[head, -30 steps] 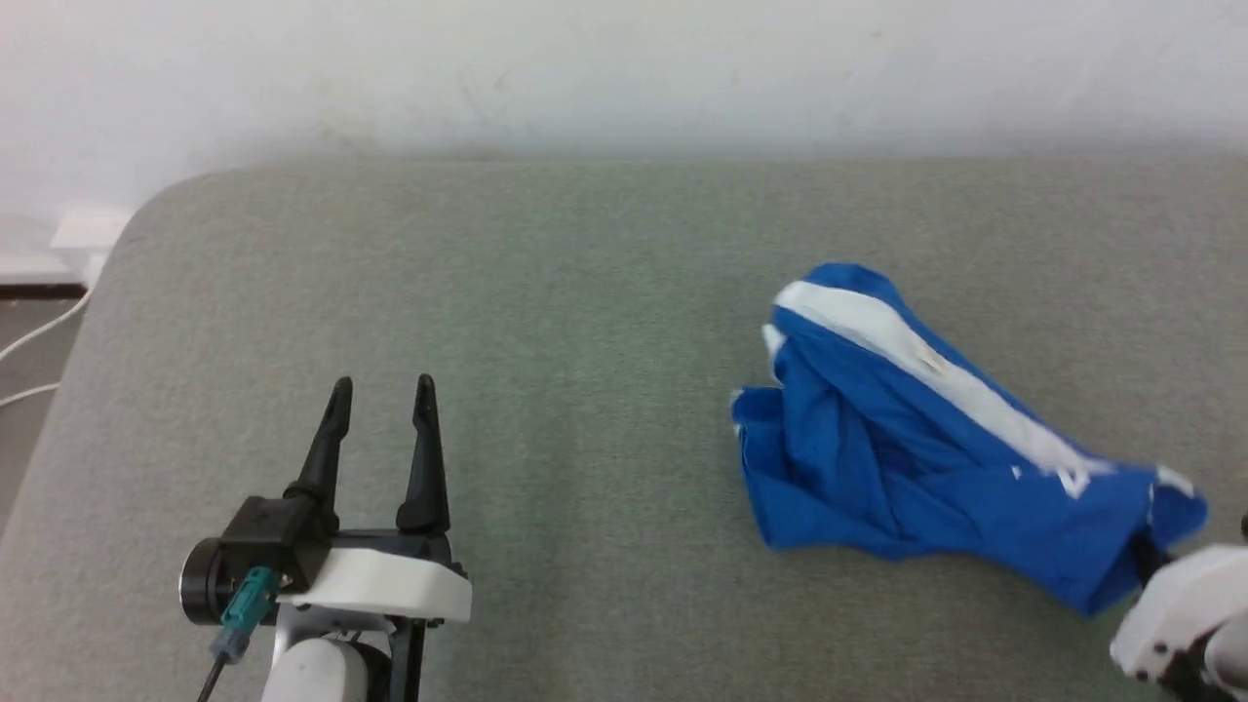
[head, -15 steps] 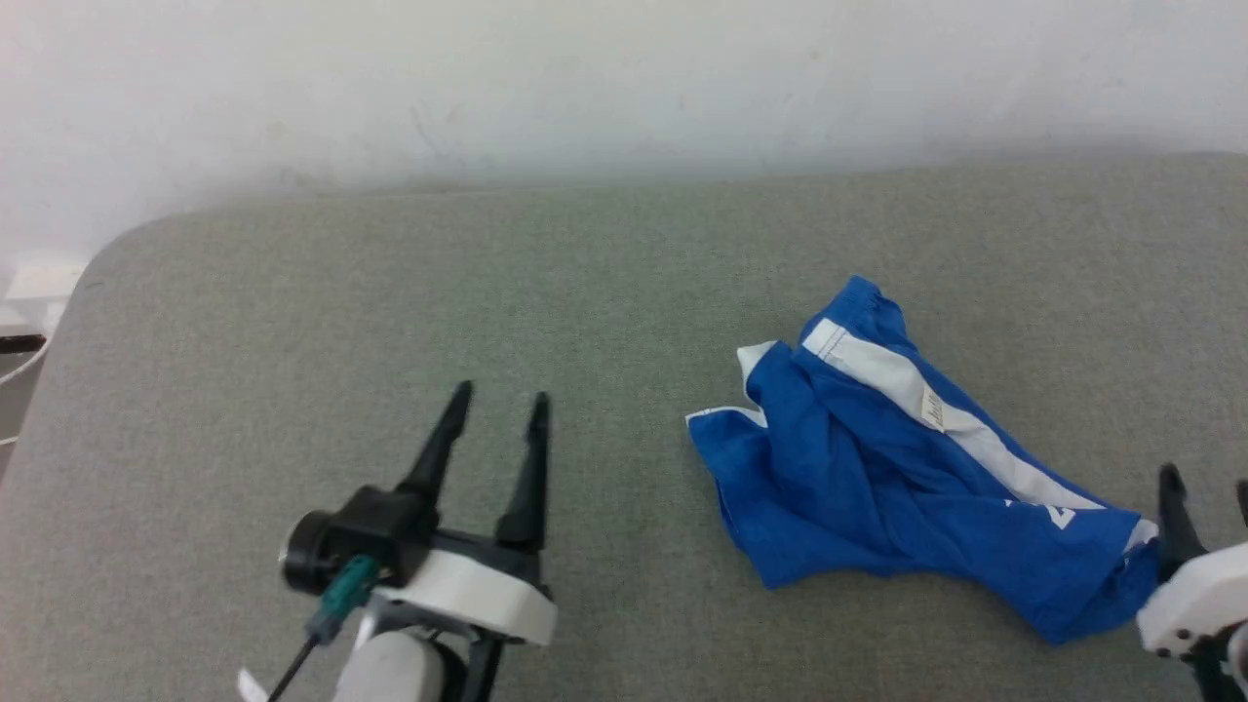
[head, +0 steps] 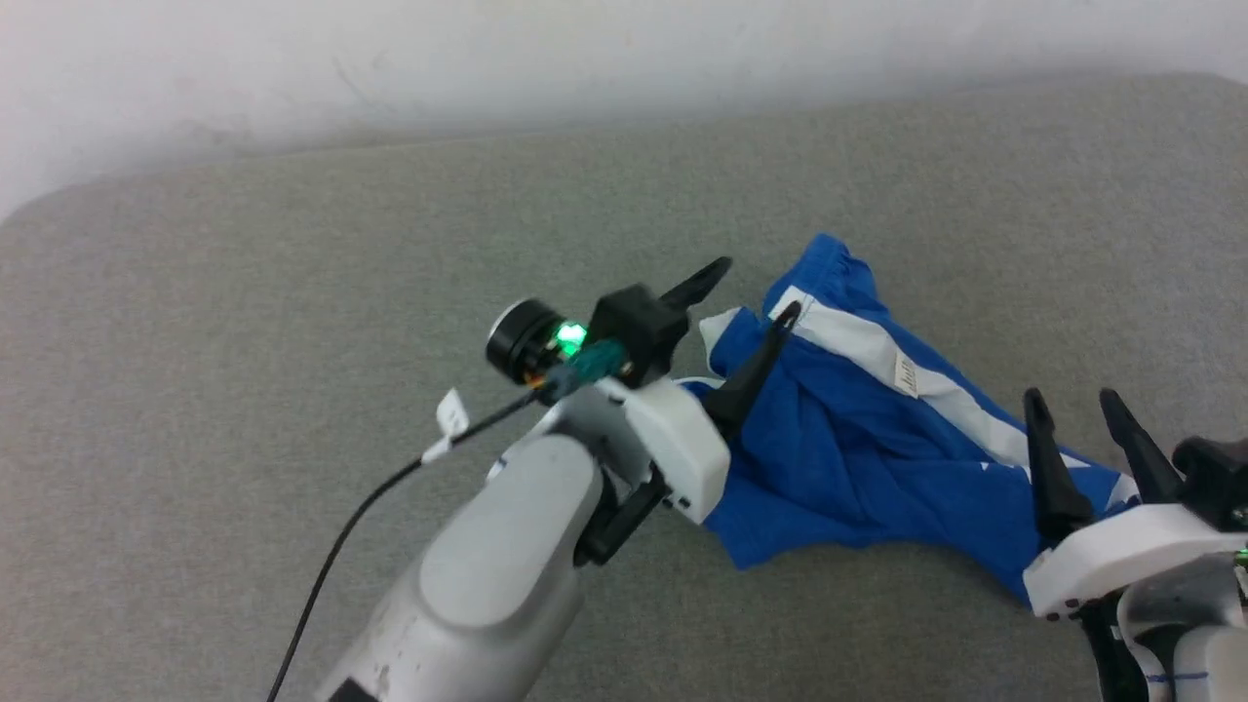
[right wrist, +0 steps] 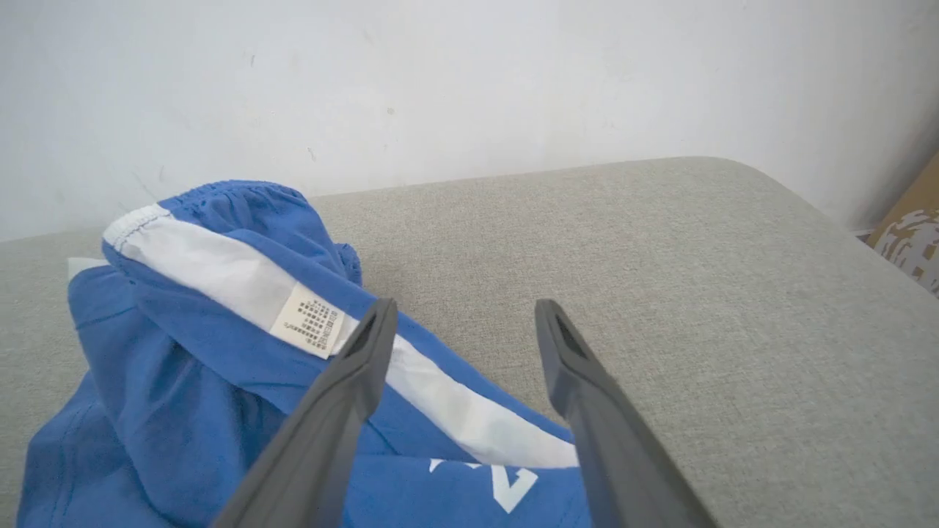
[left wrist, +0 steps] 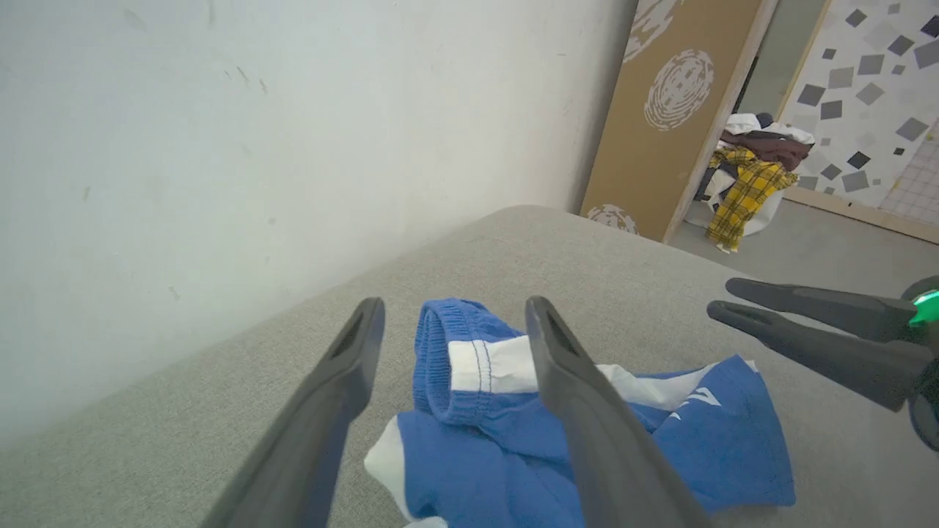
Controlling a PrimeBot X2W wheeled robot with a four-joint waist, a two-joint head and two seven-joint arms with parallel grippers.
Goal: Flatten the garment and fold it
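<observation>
The garment (head: 858,439) is a crumpled heap of bright blue shorts with a white stripe and a small white tag, lying right of centre on the grey surface. My left gripper (head: 756,291) hangs open above the heap's left end, where the gathered waistband (left wrist: 447,345) shows between its fingers. My right gripper (head: 1072,405) stands open at the heap's right end, above the white lettering (right wrist: 506,480), holding nothing. The garment (right wrist: 183,352) lies loose below and left of the right fingers, tag (right wrist: 308,320) facing up.
The grey padded surface (head: 244,322) runs back to a white wall (head: 390,58) and has rounded corners. Off its far end the left wrist view shows a brown patterned board (left wrist: 660,110) and a pile of clothes (left wrist: 748,169) on the floor.
My right gripper has opened and let go of the garment's right end, which has dropped onto the surface. My left arm has swung right to the heap's left end. The head camera has shifted too.
</observation>
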